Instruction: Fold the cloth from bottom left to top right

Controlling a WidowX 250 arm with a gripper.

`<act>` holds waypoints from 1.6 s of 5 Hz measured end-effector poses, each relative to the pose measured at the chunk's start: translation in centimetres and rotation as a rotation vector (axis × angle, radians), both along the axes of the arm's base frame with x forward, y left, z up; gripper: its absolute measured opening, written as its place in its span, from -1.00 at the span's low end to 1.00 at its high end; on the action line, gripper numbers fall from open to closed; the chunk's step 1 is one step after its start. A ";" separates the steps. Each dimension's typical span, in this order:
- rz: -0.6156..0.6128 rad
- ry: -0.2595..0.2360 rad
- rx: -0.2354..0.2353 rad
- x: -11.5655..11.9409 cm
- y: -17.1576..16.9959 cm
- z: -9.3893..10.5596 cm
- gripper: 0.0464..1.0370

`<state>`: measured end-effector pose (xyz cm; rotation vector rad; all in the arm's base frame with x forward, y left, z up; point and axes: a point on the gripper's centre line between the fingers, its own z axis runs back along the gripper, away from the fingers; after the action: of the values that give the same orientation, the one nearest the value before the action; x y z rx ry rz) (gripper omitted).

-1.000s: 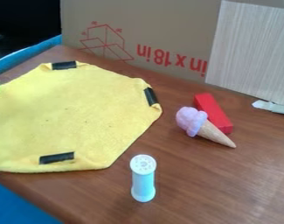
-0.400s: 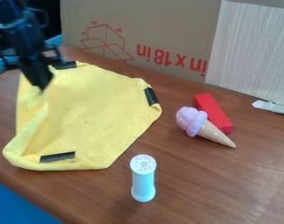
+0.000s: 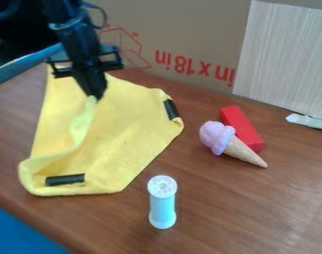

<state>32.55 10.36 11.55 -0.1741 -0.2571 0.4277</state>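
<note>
Brown desk (image 3: 256, 213) bears the yellow cloth (image 3: 127, 134), its left flap (image 3: 82, 121) lifted and pinched in the end effector (image 3: 95, 95); the taped right edge (image 3: 170, 109), probably the fold's target, lies rightward.

We see plain yellow on the cloth (image 3: 123, 144), black on its strips (image 3: 64, 179) and on the gripper (image 3: 95, 95), and brown with a streaky wood grain on the table (image 3: 223, 208). We find solid red on the block (image 3: 241, 128), pinkish lilac on the toy ice cream's scoop (image 3: 215, 135) over a tan cone (image 3: 246, 153), and pale blue between white ends on the cylinder (image 3: 162, 208). We also notice red lettering and line drawing on the brown cardboard (image 3: 189, 30), and fine streaks down the pale greyish panel (image 3: 286, 54).
</note>
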 end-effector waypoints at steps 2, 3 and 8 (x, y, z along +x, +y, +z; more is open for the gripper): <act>0.109 -0.027 -0.032 4.2 -4.1 0.5 -0.98; 0.176 0.017 -0.054 6.5 -4.8 -0.3 -0.98; -0.026 -0.044 -0.067 5.6 -7.2 1.2 0.51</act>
<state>38.16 3.21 12.79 -0.2523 -0.2838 0.4077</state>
